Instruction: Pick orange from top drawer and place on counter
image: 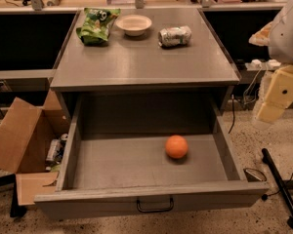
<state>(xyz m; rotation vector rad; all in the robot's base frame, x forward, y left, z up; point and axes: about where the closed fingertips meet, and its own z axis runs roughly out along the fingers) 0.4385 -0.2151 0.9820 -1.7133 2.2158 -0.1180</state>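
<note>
The orange (177, 146) lies on the floor of the open top drawer (146, 164), right of its middle and near the back. The drawer is pulled fully out, its black wire handle (155, 206) at the front. The grey counter (146, 57) is the cabinet top above it. My gripper (270, 112) hangs at the right edge of the view, outside the drawer's right wall and above floor level. It is well to the right of the orange and holds nothing that I can see.
On the counter's far part are a green chip bag (96, 25), a beige bowl (134, 24) and a crushed can (175, 36). A brown cardboard box (24, 140) stands open left of the drawer. A black pole (282, 186) lies on the floor at the right.
</note>
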